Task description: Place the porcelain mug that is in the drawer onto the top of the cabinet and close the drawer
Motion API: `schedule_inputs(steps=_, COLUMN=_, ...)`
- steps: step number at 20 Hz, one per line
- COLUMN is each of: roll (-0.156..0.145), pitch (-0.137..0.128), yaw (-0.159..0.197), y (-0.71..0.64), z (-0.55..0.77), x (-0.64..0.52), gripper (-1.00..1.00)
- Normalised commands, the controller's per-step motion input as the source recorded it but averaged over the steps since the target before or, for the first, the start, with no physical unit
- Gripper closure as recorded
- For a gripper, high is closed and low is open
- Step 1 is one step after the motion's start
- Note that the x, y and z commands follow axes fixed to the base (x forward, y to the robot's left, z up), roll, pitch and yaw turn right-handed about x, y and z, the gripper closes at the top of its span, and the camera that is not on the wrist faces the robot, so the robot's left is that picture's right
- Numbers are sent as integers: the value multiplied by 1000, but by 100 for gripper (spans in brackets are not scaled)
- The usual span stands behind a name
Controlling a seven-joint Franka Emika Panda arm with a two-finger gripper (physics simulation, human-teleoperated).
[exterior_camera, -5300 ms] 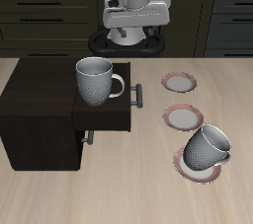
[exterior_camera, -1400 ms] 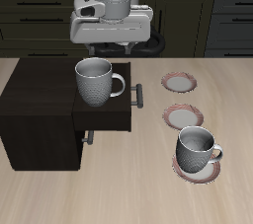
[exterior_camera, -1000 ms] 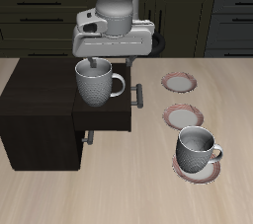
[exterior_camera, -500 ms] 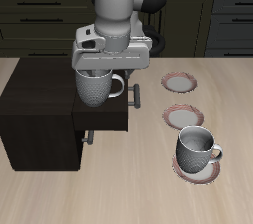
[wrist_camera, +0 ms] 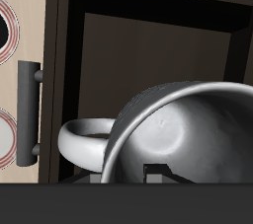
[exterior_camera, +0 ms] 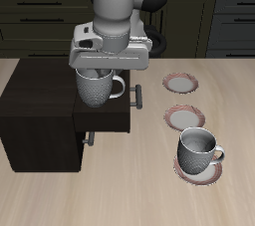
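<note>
The porcelain mug (exterior_camera: 96, 90) stands upright in the open upper drawer (exterior_camera: 112, 118) of the dark cabinet (exterior_camera: 35, 101), with its loop handle toward the drawer's grey bar handle (exterior_camera: 139, 96). My gripper (exterior_camera: 98, 70) hangs straight over the mug's mouth, with its fingertips at the rim and spread apart. The wrist view looks down into the mug (wrist_camera: 188, 119) from very close, with the drawer handle (wrist_camera: 28, 110) beside it. The fingertips hardly show there. The cabinet top is bare.
A second, similar mug (exterior_camera: 197, 148) stands upright on a pink-rimmed plate (exterior_camera: 182, 170) near the table's front. Two more small plates (exterior_camera: 180, 83) (exterior_camera: 179, 119) lie beside the drawer. The lower drawer's handle (exterior_camera: 90, 138) sticks out below. Dark kitchen units stand behind.
My gripper has come from the back of the table over the drawer and lowered onto the mug's rim. The second mug, tilted five seconds ago, stands upright on its plate.
</note>
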Motion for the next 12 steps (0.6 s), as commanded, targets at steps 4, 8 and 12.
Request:
schedule_inputs(steps=4, roll=-32, pitch=-19, yaw=-33, y=-88, z=143, x=-65, gripper=100)
schedule_inputs(steps=8, roll=3, pitch=-32, yaw=-26, y=36, z=168, x=-96, gripper=100)
schedule_inputs(steps=12, roll=6, pitch=-40, yaw=7, y=49, z=236, x=-119, gripper=100)
